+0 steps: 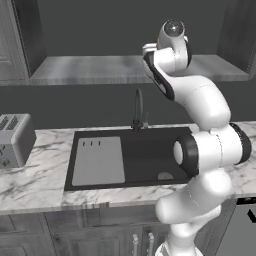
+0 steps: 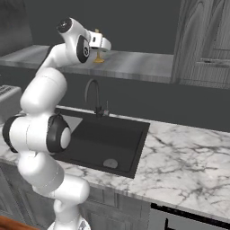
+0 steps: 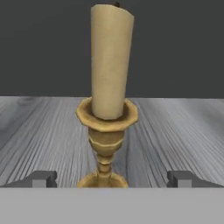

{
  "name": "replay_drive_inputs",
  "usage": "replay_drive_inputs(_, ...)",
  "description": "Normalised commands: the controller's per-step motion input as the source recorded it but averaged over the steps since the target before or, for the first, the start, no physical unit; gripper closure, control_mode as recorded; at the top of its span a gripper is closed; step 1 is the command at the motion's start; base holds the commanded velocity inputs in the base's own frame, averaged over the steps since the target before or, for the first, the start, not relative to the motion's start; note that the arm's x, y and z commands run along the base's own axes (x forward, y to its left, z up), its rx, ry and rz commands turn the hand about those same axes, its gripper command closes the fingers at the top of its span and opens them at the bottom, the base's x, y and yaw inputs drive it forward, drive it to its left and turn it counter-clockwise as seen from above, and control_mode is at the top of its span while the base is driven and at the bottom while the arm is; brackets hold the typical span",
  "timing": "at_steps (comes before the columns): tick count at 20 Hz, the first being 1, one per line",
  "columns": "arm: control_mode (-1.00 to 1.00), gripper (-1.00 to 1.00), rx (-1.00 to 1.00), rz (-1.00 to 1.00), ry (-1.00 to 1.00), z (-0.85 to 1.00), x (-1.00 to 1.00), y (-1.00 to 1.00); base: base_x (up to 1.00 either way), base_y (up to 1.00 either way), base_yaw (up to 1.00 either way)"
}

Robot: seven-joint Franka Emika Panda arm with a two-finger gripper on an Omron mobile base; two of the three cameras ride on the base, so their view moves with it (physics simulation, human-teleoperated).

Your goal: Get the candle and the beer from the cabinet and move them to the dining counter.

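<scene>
- The candle [image 3: 110,83] stands upright on the cabinet [image 1: 100,70] shelf floor, dead ahead of the end effector [image 3: 112,178], cream stick seated in its slim brass holder.
- End effector is released, jaws spread wide, one tip either side of the candle's round base and touching nothing yet.
- From the right base view, the candle [image 2: 98,57] sits just past the hand, on the shelf above the black sink [image 2: 96,139].
- In my judgement this is the approach to the first grasp; nothing has reached the dining counter.
- Risk one: the candle is tall on a narrow foot, so a tip that brushes the base before the jaws close could tip it backwards onto the shelf.
- Risk two: closing low on the thin stem leaves the weight above the grip, and the candle may pivot or lean once lifted.
- Risk three: closing on the wax stick instead could pull it out of the holder, if it only sits loosely in the cup.
- Risk four: a careless retreat could knock the candle against the cabinet's edge, or drop it into the sink below.
- The beer cannot be made out from here, so its place relative to the candle is unknown.
</scene>
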Motion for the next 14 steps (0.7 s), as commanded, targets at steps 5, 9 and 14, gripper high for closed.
replay_drive_inputs(5,-1.0,-1.0,0.0,0.0,0.02,-0.02,0.28,0.0,0.0,0.0,0.0)
replay_drive_inputs(9,-1.0,-1.0,0.0,0.0,0.0,-0.06,0.28,0.0,0.0,0.0,0.0)
replay_drive_inputs(14,-1.0,-1.0,0.0,0.0,0.0,-0.07,0.25,0.0,0.0,0.0,0.0)
